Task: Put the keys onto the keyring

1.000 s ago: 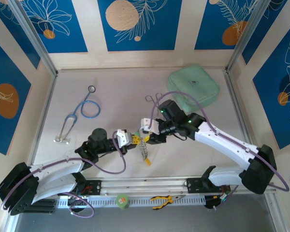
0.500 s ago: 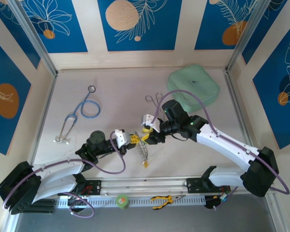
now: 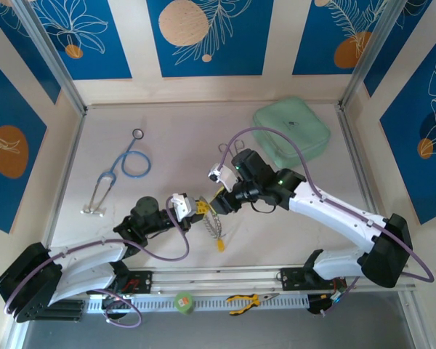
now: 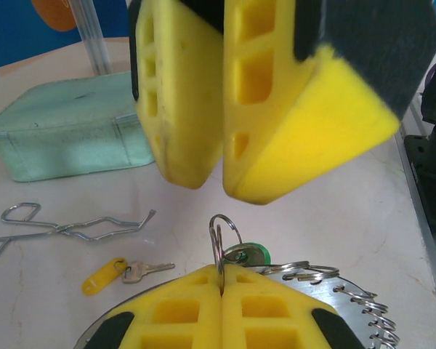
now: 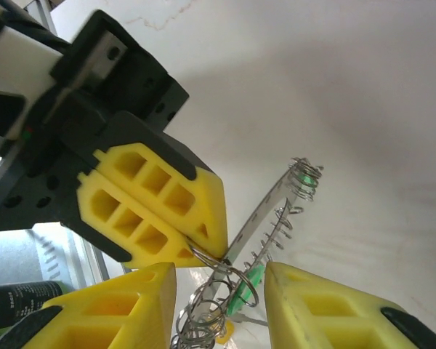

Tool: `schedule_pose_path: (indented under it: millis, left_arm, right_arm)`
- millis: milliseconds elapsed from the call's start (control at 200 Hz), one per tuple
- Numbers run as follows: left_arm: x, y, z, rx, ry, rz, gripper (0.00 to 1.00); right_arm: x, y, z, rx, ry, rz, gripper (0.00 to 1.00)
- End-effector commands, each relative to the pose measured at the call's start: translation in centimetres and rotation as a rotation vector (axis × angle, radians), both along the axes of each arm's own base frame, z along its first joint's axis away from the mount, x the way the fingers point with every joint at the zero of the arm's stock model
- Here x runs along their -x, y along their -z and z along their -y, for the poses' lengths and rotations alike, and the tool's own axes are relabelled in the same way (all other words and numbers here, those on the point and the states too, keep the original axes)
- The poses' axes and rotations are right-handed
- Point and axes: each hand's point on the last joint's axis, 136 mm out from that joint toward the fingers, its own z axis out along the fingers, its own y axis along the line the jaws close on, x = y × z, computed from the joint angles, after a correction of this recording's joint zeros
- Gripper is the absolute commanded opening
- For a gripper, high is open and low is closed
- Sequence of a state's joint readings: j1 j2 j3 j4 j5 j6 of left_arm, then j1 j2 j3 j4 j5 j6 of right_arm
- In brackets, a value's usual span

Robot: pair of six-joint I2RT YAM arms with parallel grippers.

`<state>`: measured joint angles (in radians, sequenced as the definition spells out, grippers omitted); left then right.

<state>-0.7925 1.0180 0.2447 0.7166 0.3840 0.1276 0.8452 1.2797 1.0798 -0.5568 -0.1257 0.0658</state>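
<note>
The left arm (image 3: pixel 94 254) reaches from its near-left base toward the middle of the table, forearm low. Its gripper (image 3: pixel 197 208) points right, yellow fingers (image 5: pixel 160 218) pressed together on a small loop of the keyring (image 5: pixel 265 209). The right arm (image 3: pixel 334 211) arches in from the near right, and its gripper (image 3: pixel 219 201) faces left, jaws standing apart around the left fingertips.

Legible text: none | mint-green pouch (image 3: pixel 291 136) at far right: a small dark mark on its top, too small to read | green bottle (image 3: pixel 183 302) at the near edge: orange-and-white patch on its label, any lettering too blurred to make out
</note>
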Motion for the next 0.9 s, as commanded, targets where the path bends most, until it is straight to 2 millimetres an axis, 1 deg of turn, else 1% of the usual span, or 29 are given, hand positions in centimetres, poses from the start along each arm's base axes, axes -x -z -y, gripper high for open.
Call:
schedule_pose_path:
  millis: [0,175,315,440,575,695,895]
  left_arm:
    - [0.1,-1.9,0.3,0.056,0.011,0.032,0.0]
    - [0.9,-1.8,0.5,0.072,0.059,0.026,0.0]
    - [1.7,-1.9,0.8,0.083,0.108,0.029,0.0]
    - [2.1,-1.9,0.9,0.092,0.134,0.033,0.0]
    - [2.2,-2.1,1.0,0.104,0.145,0.047,0.0]
    - [2.4,-2.0,1.2,0.106,0.163,0.048,0.0]
    - [2.5,-2.1,1.4,0.114,0.179,0.04,0.0]
  right_arm:
    - [0.3,0.6,0.2,-0.001,-0.005,-0.004,0.37]
    - [0.5,0.4,-0.7,-0.08,-0.169,0.189,0.36]
    - [0.6,0.9,-0.6,-0.088,-0.271,0.293,0.35]
    - [1.3,1.2,-0.3,-0.12,-0.347,0.306,0.31]
    - [1.9,1.7,-0.1,-0.139,-0.388,0.322,0.23]
    - [2.0,1.6,0.0,-0.159,-0.404,0.332,0.18]
    - [2.4,1.2,-0.2,-0.195,-0.433,0.343,0.16]
